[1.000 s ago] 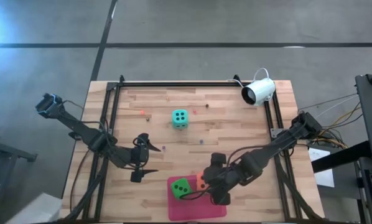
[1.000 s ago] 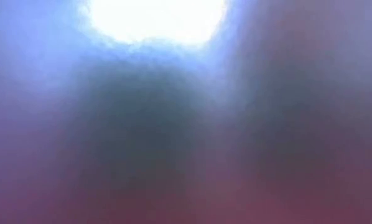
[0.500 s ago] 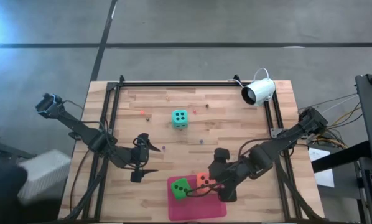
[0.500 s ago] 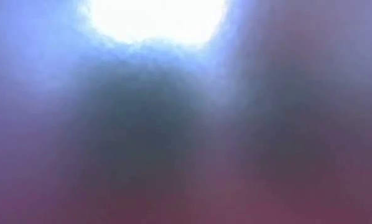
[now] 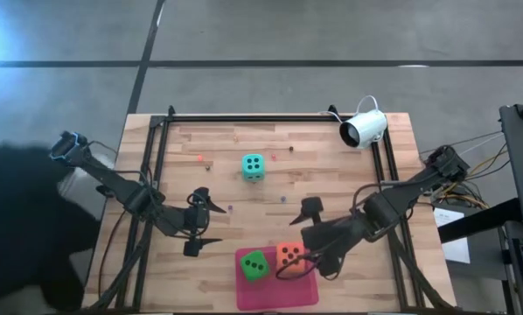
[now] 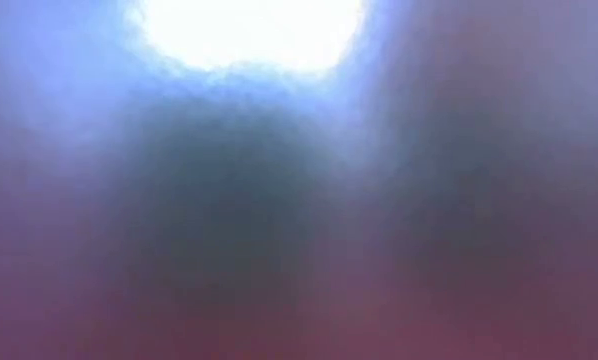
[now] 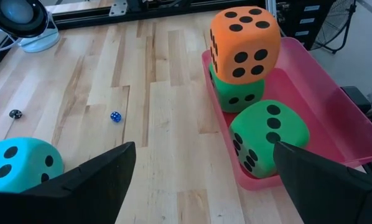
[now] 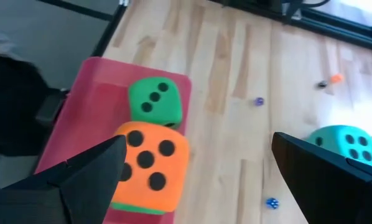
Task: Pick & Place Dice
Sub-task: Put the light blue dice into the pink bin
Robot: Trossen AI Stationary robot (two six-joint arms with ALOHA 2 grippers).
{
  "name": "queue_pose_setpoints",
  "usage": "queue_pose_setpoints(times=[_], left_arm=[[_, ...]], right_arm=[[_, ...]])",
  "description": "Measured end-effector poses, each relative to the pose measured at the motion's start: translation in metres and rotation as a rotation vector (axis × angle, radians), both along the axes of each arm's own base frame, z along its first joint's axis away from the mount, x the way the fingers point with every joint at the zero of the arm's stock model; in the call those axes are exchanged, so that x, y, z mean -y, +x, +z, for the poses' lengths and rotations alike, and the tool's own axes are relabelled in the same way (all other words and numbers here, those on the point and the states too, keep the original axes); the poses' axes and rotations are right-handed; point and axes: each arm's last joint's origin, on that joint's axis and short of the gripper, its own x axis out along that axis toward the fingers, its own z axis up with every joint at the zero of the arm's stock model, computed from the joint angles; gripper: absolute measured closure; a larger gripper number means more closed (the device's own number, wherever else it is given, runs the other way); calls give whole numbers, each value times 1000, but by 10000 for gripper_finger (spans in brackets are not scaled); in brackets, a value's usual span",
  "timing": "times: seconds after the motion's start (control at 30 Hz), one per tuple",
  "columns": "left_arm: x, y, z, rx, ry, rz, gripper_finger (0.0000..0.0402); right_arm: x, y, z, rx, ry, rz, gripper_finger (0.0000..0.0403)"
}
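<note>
Dark two-finger right gripper (image 5: 317,234) is spread wide, nothing between the fingers, hanging over the table at the right end of the pink tray. Nearest to it: orange-red foam die with black pips (image 5: 288,255), stacked on a bright green foam die (image 7: 237,94) whose side shows under it in the left wrist view. That stack sits at the far right end of the flat pink rectangular plastic tray (image 5: 303,293). Second bright green die (image 5: 254,265) lies in the tray just left of the stack, three pips up in the high view.

Left gripper (image 5: 204,224) also spread wide and empty, parked over the left half of the wooden plank table (image 5: 331,175), well left of the tray.

Teal foam die (image 5: 254,166) sits alone on bare wood in the far middle of the table, four pips up, well apart from both grippers and from the tray.

White round camera (image 5: 364,129) stands at the far right corner. Tiny blue die (image 7: 115,116) and tiny purple die (image 7: 15,114) lie on the wood between the teal die and the tray.

Low view is a blur; nothing readable there.
</note>
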Motion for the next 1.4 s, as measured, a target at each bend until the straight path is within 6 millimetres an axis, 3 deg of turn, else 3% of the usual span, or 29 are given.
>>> queue_pose_setpoints(times=[0.8,0.93,1.13,1.4], left_arm=[[-1,1,1,11,24,-1,16],[-7,5,4,50,15,89,18],[-32,16,3,50,21,229,16],[-102,32,2,-9,32,327,18]], right_arm=[[0,0,1,9,3,-4,3],[0,0,1,8,4,-2,3],[0,0,1,8,6,-4,3],[0,0,1,8,4,-2,3]])
